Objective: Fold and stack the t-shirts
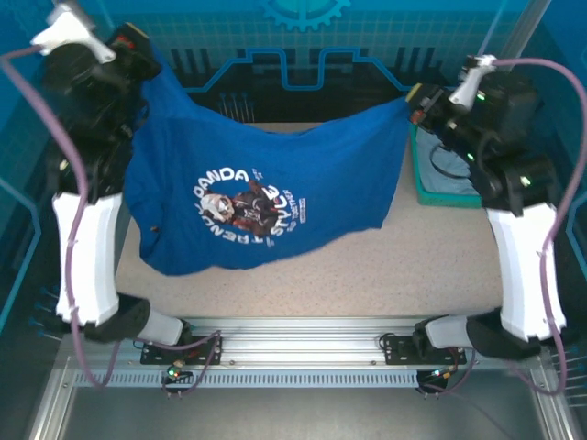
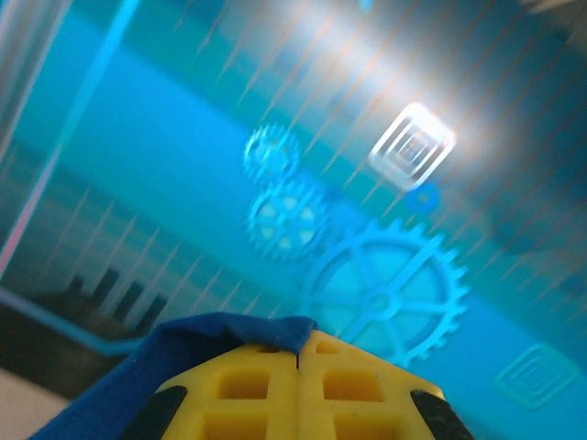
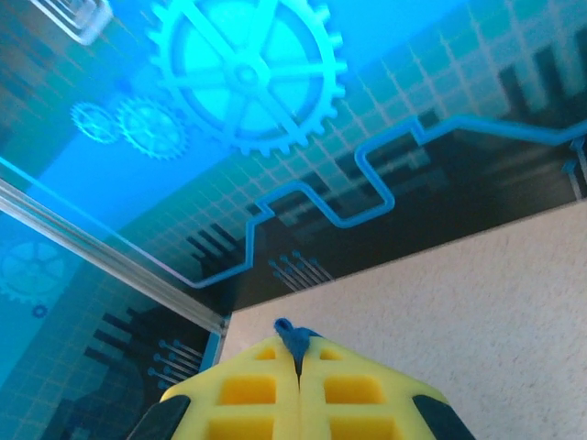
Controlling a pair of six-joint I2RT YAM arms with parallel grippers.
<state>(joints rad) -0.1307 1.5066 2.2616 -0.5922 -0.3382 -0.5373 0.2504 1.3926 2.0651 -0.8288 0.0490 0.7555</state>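
blue t-shirt [image 1: 266, 197] stretched between both arms, print facing up, hem sagging low over table [image 1: 413, 266] near-left | left gripper [image 2: 298, 353] clamped on its top-left edge | right gripper [image 3: 295, 353] pinching its right corner | teal basket [image 1: 424, 188] at right edge, beside right arm | open tabletop near-right of shirt

The left arm [image 1: 87, 247] and right arm [image 1: 527, 261] rise from their bases, raised and well apart. The left gripper [image 2: 298, 353] and right gripper [image 3: 298, 353] each have jaws pressed together, pinching the blue t-shirt [image 1: 303, 174].
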